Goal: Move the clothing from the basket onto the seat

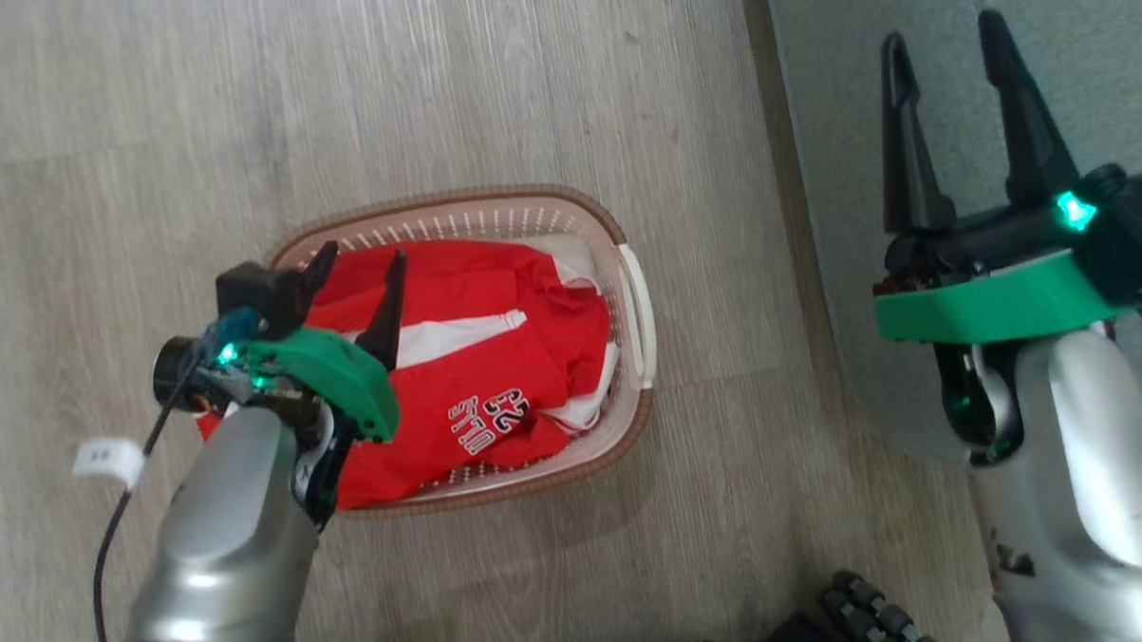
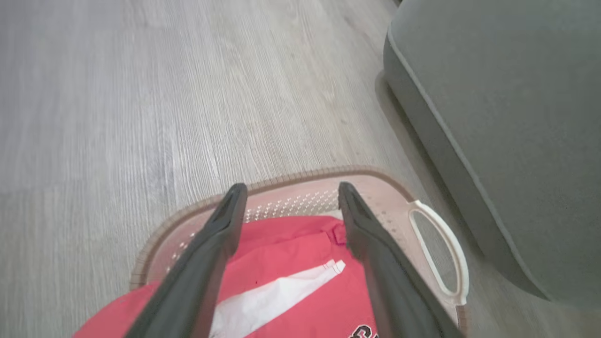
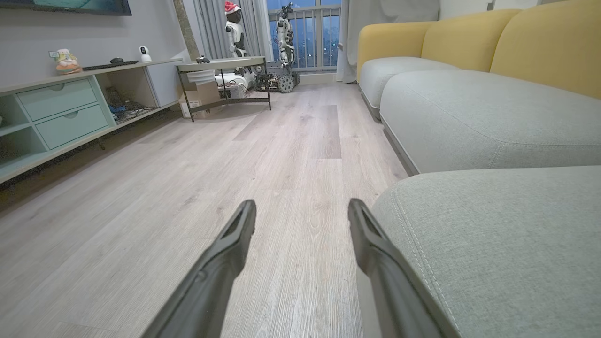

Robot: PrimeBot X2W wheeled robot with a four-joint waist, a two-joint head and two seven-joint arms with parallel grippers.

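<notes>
**Jerseys heaped in the basket, both grippers spread and empty**

The basket [image 1: 453,198] stands on the pale wood-grain floor [image 1: 524,76], near the grey-green seat [image 1: 831,160] but not touching it, with one white handle turned toward the cushion. The clothing [image 1: 496,362] lies in it: crumpled red fabric with a white stripe across the top piece and white folds at the handle side. It fills the basket to the rim. White, dark-outlined print shows on the red, upside down and creased (a "2" can be made out, the rest not surely). The left gripper [image 1: 363,253] hangs over the basket's left part, fingers apart above the red cloth. The right gripper [image 1: 942,28] stands over the seat's edge, fingers likewise apart. A white tag [image 1: 108,461] on the left arm's cable is too small to read.
</notes>
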